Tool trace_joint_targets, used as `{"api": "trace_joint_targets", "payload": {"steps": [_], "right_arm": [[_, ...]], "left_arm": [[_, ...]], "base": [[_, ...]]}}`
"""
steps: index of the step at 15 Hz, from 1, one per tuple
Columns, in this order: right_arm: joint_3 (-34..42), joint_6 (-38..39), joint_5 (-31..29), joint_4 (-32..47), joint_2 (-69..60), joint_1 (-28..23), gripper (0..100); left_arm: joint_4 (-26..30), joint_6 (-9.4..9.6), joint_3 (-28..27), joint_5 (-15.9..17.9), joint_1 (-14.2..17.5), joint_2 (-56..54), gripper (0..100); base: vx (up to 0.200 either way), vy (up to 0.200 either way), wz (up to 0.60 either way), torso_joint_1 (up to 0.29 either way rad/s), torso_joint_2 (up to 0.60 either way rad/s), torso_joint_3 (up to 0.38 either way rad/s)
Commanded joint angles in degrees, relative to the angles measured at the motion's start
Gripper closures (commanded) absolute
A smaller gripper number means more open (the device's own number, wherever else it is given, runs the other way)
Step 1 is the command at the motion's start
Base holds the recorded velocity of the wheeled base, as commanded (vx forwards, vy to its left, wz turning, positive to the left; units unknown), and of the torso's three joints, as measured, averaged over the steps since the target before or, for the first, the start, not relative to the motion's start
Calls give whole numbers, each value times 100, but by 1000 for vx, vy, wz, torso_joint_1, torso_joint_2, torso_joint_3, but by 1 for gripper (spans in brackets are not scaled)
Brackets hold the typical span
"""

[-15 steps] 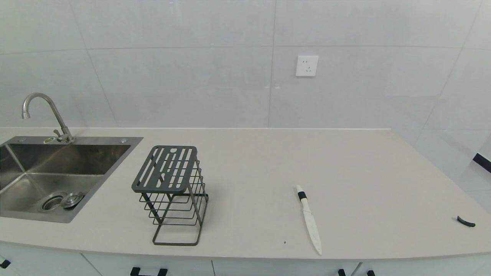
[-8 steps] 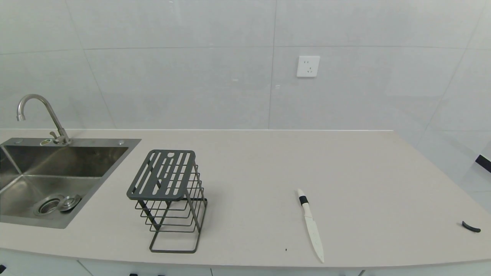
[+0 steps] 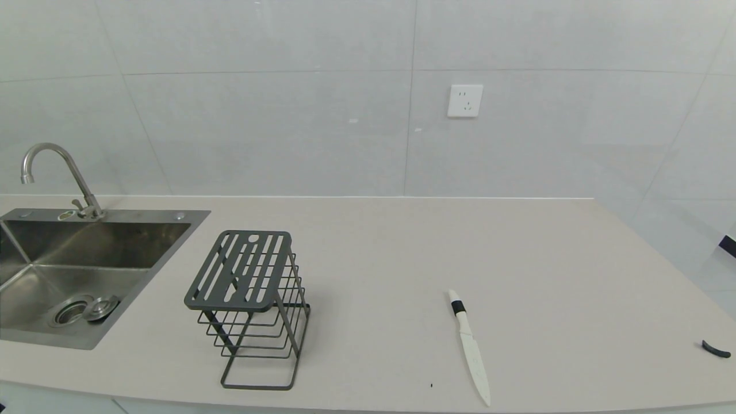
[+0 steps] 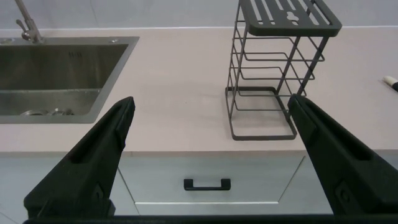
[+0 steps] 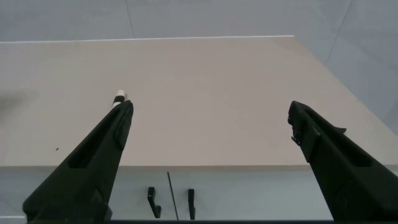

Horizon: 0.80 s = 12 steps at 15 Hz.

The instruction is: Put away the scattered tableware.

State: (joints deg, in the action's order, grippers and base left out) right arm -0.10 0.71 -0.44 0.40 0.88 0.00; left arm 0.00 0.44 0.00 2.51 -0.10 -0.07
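Note:
A white knife (image 3: 469, 345) with a black band on its handle lies flat on the beige counter (image 3: 517, 259), blade toward the front edge. Its handle tip (image 5: 119, 96) peeks out beside one finger in the right wrist view. A dark wire rack (image 3: 247, 305) with a slotted top stands left of the knife, near the sink; the left wrist view has the rack (image 4: 273, 68) ahead. My left gripper (image 4: 211, 112) hangs open in front of the counter, above its height. My right gripper (image 5: 211, 115) is open too, short of the counter's front edge, with nothing between the fingers.
A steel sink (image 3: 86, 270) with a curved faucet (image 3: 54, 172) is set into the counter's left end. A small black piece (image 3: 716, 349) lies at the far right edge. A wall socket (image 3: 464, 100) sits on the tiled wall. Drawer handles (image 4: 207, 184) show under the counter.
The whole head picture has shifted: the rack, knife and counter sit lower and closer, so the camera has moved. The things themselves have not moved on the counter.

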Motion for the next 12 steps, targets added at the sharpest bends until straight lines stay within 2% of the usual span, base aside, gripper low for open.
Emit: {"api": "trace_joint_targets", "payload": {"steps": [1,12], "right_arm": [[1,0,0,-5,9,0,0],[-8,17,-9,13,9,-9,0]], "left_arm": [[0,-9,0,13,1,7,0],[-9,-26,0,13,1,7,0]], "base": [[0,0,0,0,0,0],[0,0,0,0,0,0]]}}
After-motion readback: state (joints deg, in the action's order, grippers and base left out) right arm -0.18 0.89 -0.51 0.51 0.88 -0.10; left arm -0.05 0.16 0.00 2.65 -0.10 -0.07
